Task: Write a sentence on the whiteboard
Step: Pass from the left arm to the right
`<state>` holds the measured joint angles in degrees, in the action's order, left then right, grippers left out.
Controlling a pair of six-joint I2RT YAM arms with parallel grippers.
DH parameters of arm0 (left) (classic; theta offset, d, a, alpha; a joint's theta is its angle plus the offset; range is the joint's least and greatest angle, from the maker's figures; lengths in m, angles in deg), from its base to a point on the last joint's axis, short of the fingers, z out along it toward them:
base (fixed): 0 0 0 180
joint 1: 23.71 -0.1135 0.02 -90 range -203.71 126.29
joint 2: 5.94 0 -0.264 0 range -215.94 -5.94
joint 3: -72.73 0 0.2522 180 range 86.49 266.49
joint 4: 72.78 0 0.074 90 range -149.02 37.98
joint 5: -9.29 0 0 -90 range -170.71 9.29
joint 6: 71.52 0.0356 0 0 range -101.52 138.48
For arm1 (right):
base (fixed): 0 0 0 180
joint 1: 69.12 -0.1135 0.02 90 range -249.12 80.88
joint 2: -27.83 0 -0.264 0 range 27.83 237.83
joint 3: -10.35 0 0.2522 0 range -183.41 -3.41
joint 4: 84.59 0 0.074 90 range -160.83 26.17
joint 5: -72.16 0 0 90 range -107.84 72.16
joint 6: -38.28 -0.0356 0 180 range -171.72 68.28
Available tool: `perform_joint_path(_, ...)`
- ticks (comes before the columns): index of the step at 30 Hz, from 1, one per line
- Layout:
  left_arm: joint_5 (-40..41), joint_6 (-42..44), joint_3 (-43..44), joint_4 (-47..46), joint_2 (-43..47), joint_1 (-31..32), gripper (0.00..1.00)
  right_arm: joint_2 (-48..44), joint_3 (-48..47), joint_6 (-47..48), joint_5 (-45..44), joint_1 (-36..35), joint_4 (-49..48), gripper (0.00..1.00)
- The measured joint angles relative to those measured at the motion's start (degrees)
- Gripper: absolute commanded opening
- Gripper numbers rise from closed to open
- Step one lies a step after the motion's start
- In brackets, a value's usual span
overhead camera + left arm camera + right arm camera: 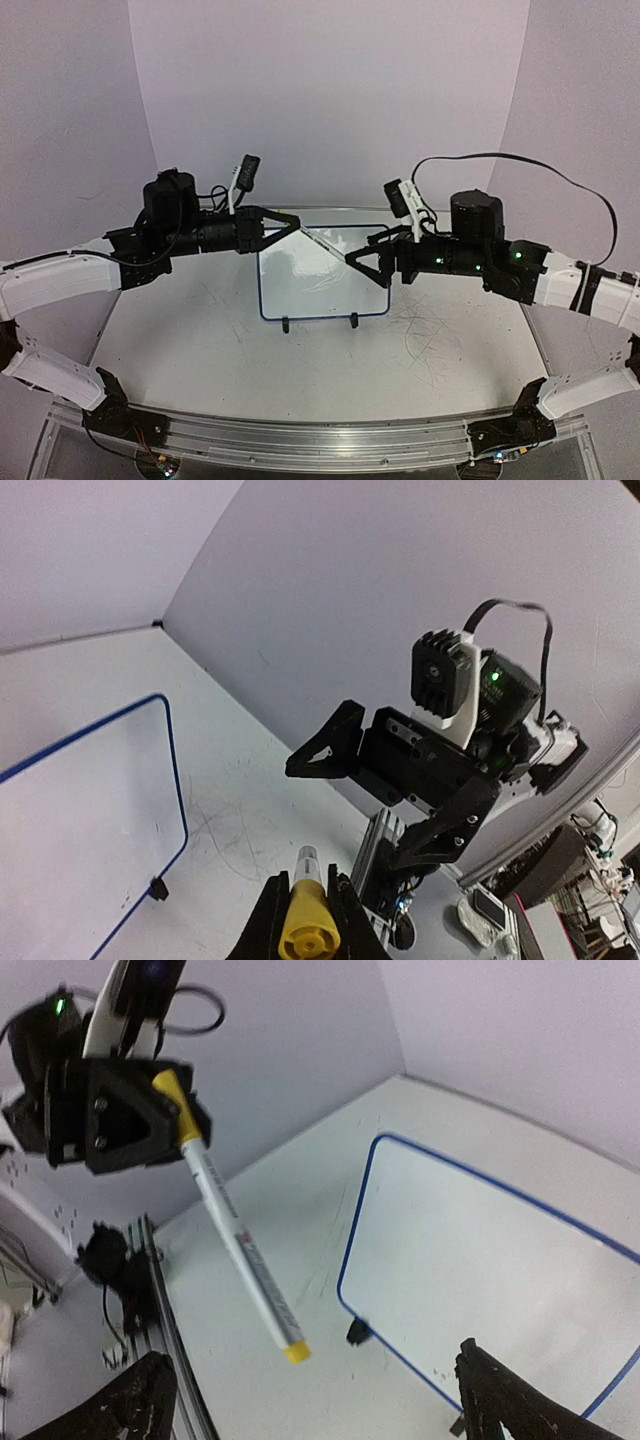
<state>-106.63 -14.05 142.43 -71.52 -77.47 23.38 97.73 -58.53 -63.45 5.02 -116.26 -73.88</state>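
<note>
The whiteboard [262,290] stands upright on two small black feet at the table's middle, its blue-framed face [480,1260] blank; the sentence is out of view. My left gripper [287,222] is shut on a white marker [240,1250] at its yellow-capped end [305,925], held in the air in front of the board's upper left. The marker slants down toward my right gripper [362,268]. That gripper [315,1385] is open wide, and the marker's yellow tail [295,1353] hangs between its fingers [500,1400] without touching them.
Thin grey scribble marks [430,330] scuff the white tabletop to the right of the board. An aluminium rail [300,435] runs along the near edge. Pale walls close in at the back and sides. A black cable [560,175] arcs over the right arm.
</note>
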Motion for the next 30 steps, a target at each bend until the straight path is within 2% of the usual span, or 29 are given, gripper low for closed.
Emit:
perform_joint_path(4, 4.38, -2.38, -4.52, -9.16, 5.79, 0.0, 0.0, -2.32, 8.02, -10.37, -4.37, 0.0, -20.7, 0.98)
perform_joint_path(7, 5.26, -4.44, -6.16, -15.83, 6.86, -0.02, 0.0, -0.44, 9.42, -16.55, -4.36, 0.06, -29.3, 0.98)
perform_joint_path(11, 4.45, -6.86, -6.09, -20.65, 4.88, -0.02, 0.0, 8.21, -1.07, -19.55, 2.38, 0.08, -31.81, 0.95)
perform_joint_path(17, 3.23, -9.55, -6.09, -23.03, 3.4, -0.02, 0.0, 13.39, -7.19, -22.42, 11.47, -0.17, -33.92, 0.77)
perform_joint_path(20, 2.47, -10.42, -6.09, -24.36, 3.31, -0.02, 0.0, 15.03, -7.97, -23.81, 15.05, -0.19, -34.63, 0.61)
perform_joint_path(25, 0.91, -11.29, -6.09, -25.59, 2.9, -0.02, 0.0, 16.67, -8.63, -25.04, 18.52, -0.22, -34.93, 0.45)
perform_joint_path(30, -1.04, -12.43, -6.09, -26.04, 0.99, -0.02, 0.0, 17.14, -9.13, -25.75, 19.58, -0.21, -35.07, 0.48)
